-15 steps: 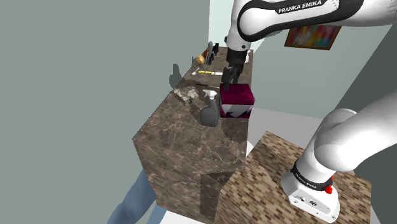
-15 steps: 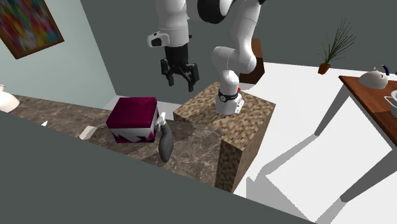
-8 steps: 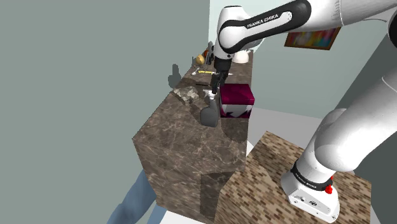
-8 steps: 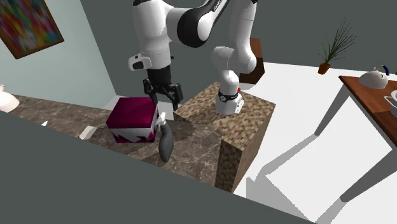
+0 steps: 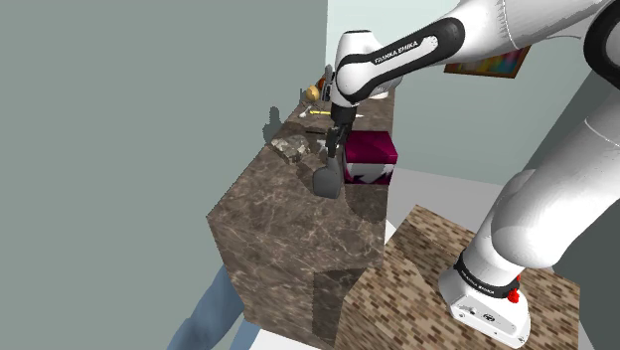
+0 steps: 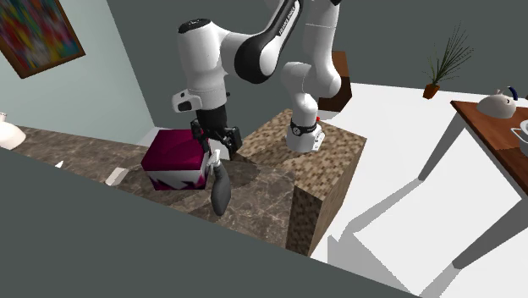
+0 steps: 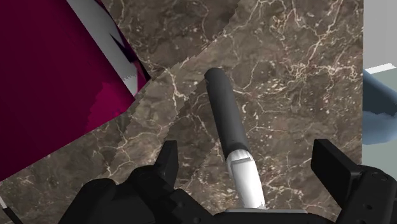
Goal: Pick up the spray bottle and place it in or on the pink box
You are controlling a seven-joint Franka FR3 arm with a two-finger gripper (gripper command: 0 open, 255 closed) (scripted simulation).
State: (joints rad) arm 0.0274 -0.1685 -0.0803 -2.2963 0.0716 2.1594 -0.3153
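Brown marble counter [image 5: 278,229] forms the work surface; read the shoulder view from its left. First comes the spray bottle [image 5: 325,181], dark grey with a white head, standing on the counter. Directly above it hangs the gripper [image 5: 333,144]. To the right in that view, just beside the bottle, sits the magenta box [image 5: 370,151]; the wrist view shows a strip of bare counter between the box and the bottle's base. In the wrist view the gripper is released: its fingers [image 7: 167,167] stand apart on either side of the white head and touch nothing, so the bottle is not yet held. Expect two hazards. The finger on the box side has little room, so a descent off line could strike the box wall. The bottle is tall on a small base, so an uneven closure on its narrow neck could tip it or let it slip. Note the bottle's long axis: vertical, base down, white head up toward the gripper. Which way the nozzle faces cannot be told.
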